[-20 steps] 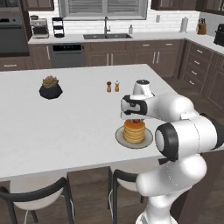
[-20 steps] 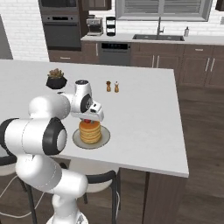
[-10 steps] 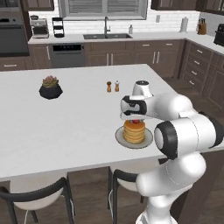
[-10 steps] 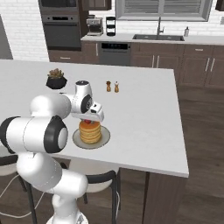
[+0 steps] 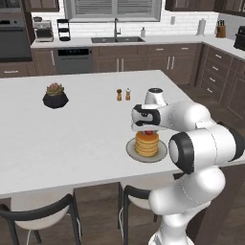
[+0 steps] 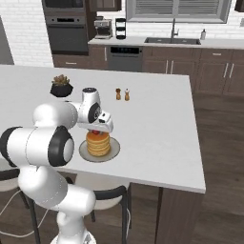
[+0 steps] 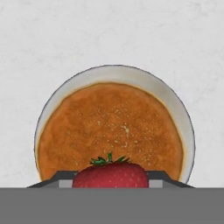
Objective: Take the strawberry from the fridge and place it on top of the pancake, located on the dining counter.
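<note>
I saw no shift from a second earlier: gripper (image 7: 110, 177) still pinched the strawberry (image 7: 110, 175) over the pancake (image 7: 109, 131), six o'clock edge, release pending.

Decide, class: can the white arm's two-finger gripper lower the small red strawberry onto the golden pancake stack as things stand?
Probably yes. The gripper holds the strawberry directly above the pancake stack on its round grey plate, and nothing lies between them.

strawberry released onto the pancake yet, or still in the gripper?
Still gripped: strawberry sits between the gripper fingertips, above the pancake.
</note>
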